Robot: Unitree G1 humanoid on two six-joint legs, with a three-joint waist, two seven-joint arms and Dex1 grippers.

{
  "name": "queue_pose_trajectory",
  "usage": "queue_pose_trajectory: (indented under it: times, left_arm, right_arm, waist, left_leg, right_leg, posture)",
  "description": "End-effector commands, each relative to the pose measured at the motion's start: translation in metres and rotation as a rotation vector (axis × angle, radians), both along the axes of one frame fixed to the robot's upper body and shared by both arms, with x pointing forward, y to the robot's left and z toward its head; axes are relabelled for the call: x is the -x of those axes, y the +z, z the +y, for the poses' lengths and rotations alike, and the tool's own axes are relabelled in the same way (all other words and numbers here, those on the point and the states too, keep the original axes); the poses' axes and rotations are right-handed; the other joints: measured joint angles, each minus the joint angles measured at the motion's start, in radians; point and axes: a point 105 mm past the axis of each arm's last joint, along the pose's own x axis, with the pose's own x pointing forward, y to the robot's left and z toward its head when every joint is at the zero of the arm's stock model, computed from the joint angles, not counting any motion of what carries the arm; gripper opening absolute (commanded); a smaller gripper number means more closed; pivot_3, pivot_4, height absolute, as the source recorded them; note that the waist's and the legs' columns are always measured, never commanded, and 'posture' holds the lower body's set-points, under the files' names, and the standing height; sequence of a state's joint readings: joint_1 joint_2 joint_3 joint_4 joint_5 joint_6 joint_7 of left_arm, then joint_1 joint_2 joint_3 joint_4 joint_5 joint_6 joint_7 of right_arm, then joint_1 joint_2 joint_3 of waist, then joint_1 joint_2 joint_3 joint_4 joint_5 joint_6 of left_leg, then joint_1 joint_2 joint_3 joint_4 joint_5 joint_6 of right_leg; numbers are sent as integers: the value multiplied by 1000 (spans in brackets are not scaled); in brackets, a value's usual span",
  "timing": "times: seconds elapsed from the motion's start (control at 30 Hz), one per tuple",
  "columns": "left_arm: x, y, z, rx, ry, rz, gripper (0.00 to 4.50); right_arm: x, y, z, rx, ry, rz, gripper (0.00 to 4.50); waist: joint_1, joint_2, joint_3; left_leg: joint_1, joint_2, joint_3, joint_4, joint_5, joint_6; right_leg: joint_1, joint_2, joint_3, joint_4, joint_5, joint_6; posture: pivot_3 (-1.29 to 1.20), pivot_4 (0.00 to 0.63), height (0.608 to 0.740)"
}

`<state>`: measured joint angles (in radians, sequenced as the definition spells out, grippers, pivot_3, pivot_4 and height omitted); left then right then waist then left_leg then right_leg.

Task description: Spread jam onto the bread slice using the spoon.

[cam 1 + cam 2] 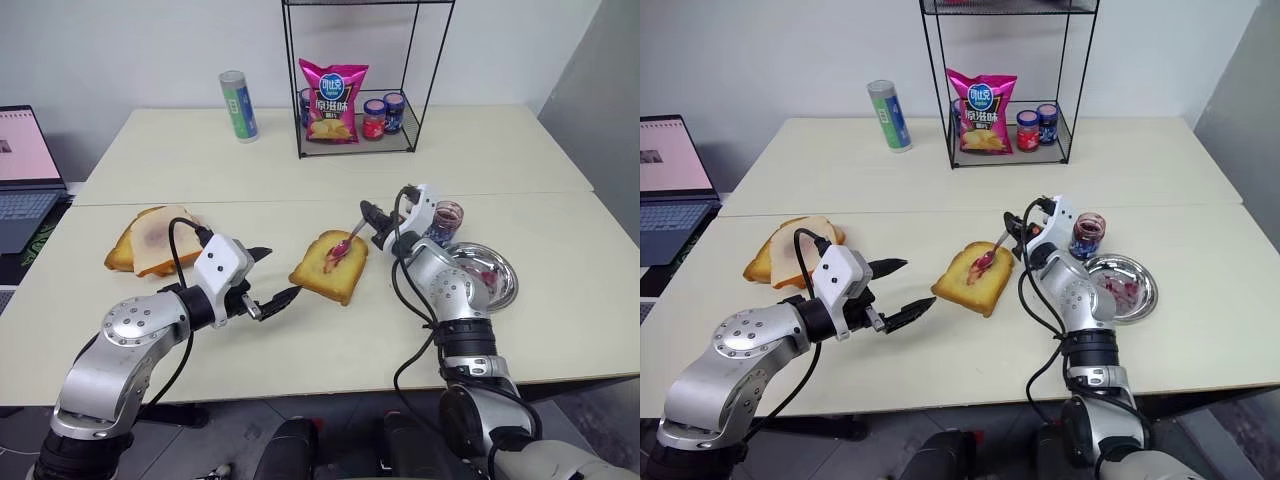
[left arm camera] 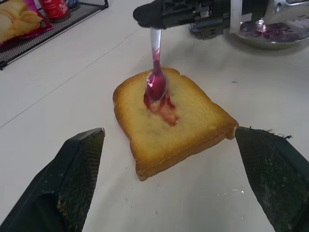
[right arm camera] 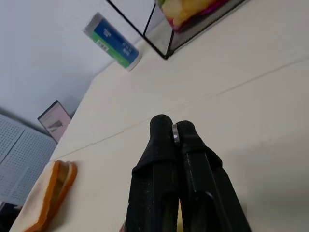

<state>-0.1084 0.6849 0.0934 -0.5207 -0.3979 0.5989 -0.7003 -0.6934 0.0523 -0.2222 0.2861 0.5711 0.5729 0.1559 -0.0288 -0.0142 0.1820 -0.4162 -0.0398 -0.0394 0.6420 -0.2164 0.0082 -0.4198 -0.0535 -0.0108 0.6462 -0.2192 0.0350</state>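
Right tool (image 1: pixel 372 214): clamped on the handle of the spoon (image 2: pixel 155 72), centre right of the left eye view; a sliver of metal shows between the closed fingers in the right wrist view.
Spoon: bowl down, resting on the top face of the bread slice (image 1: pixel 330 266), handle slanting up to the tool.
Left tool (image 1: pixel 272 276): fingers spread wide, holding nothing, just left of the slice at lower centre; not touching it.
Jam (image 2: pixel 164 105): one small dark red smear beside the spoon bowl, near the middle of the slice.
Progress: judged late; jam delivered, most of the crumb bare, spreading nearly done.
Worktop (image 1: pixel 300 350): pale and matt. Steel dish (image 1: pixel 496 272) with red traces at right, open jar (image 1: pixel 447 218) just behind it, two more slices (image 1: pixel 150 240) at left.
Room: wire rack (image 1: pixel 360 80) with crisp bag and jars at upper centre, a can (image 1: pixel 238 105) to its left, a laptop (image 1: pixel 25 170) at the left edge.
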Motion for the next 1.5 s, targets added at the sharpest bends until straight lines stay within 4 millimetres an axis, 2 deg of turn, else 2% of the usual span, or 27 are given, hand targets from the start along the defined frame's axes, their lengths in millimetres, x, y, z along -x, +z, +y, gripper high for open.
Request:
queue_pose_trajectory:
  times: [0.03, 0.17, 0.33, 0.43, 0.63, 0.73, 0.8, 0.87, 0.93, 1.0, 1.07, 1.17, 1.3, 1.5]
  left_arm:
    - [-1, 12, -3, -6, -19, -56, 4500]
    - [-3, 12, -3, -6, -31, -54, 4500]
    - [-6, 22, -4, -1, -68, -46, 4500]
    - [-10, 36, -8, 28, -116, -25, 4500]
    - [-11, 53, -42, -10, -325, -25, 4500]
    - [-8, 53, -66, -30, -436, -43, 4500]
    - [-7, 51, -76, -56, -486, -55, 4500]
    - [-7, 50, -82, -65, -513, -63, 4500]
    - [-11, 49, -93, -55, -549, -73, 4500]
    - [-18, 45, -119, -42, -618, -93, 4500]
    - [-19, 38, -137, -56, -676, -101, 4500]
    - [-20, 33, -146, -38, -700, -95, 4500]
    - [-24, 28, -152, -29, -703, -91, 4500]
    - [-25, 27, -153, -21, -702, -89, 4500]
  right_arm:
    - [1, 23, -6, -14, -16, -78, 5]
    - [8, 46, -1, -106, 20, -106, 5]
    - [31, 75, 12, -196, 160, -150, 5]
    - [45, 91, 5, -203, 186, -198, 5]
    - [64, 132, -47, -108, 25, -335, 5]
    - [73, 139, -79, -54, -100, -363, 5]
    - [77, 139, -92, -28, -150, -364, 5]
    - [79, 137, -101, -5, -183, -358, 5]
    - [83, 128, -122, 35, -263, -331, 5]
    - [92, 100, -173, 114, -446, -253, 5]
    - [101, 80, -203, 166, -551, -195, 5]
    - [101, 61, -216, 178, -589, -152, 5]
    - [97, 30, -218, 157, -565, -94, 5]
    - [88, 10, -223, 111, -569, -71, 5]
  waist:
    - [0, 0, 0]
    - [0, 0, 0]
    - [1, 0, 0]
    - [3, 0, 0]
    - [7, 0, 1]
    - [6, 0, 1]
    - [5, 0, 1]
    - [-1, 0, 1]
    - [-1, 0, 1]
    - [9, 0, 1]
    - [27, -1, 1]
    - [26, 0, 1]
    - [7, 0, 1]
    - [4, 0, 1]
  left_leg:
    - [0, 0, 0, 0, 0, 0]
    - [0, 0, -1, 0, 0, 0]
    - [0, 1, -1, 0, 0, 0]
    - [-1, 0, -2, 0, 0, 0]
    - [-1, -2, -1, 1, 0, 0]
    - [-1, -2, 1, 1, 0, 0]
    - [-2, -2, 1, 1, 0, 0]
    - [-1, -1, 2, 0, 0, 0]
    - [-1, 0, 2, 0, 0, 0]
    - [-1, 1, 1, 0, 0, 0]
    - [-1, -1, -2, 1, 0, 1]
    - [-1, -3, 3, 2, 0, 1]
    - [0, 0, 11, 3, -1, 3]
    - [0, 0, 11, 2, -1, 3]
  right_leg:
    - [0, 0, 0, 0, 0, 0]
    - [0, 0, 0, 0, 0, 0]
    - [0, 0, 0, 0, 0, 0]
    - [0, 0, 0, 0, 0, 0]
    - [0, 1, -2, 0, -1, 2]
    - [0, 0, 0, -1, 0, 2]
    - [0, 0, 0, -1, 0, 2]
    - [0, 0, 1, -1, 0, 2]
    - [0, 0, 1, 0, -1, 2]
    - [0, 0, 1, 0, -3, 4]
    - [3, 1, -2, -1, -4, 6]
    - [4, 0, 1, -2, -3, 8]
    - [0, 0, 6, -1, -2, 10]
    - [0, 1, 5, 0, -2, 10]
  posture:
    - [0, 150, 740]
    - [0, 150, 740]
    - [0, 150, 740]
    - [0, 150, 740]
    - [0, 150, 740]
    - [0, 150, 740]
    - [0, 150, 740]
    - [0, 150, 740]
    - [0, 150, 740]
    - [0, 150, 740]
    - [0, 150, 740]
    - [0, 150, 740]
    - [0, 150, 740]
    - [0, 150, 740]
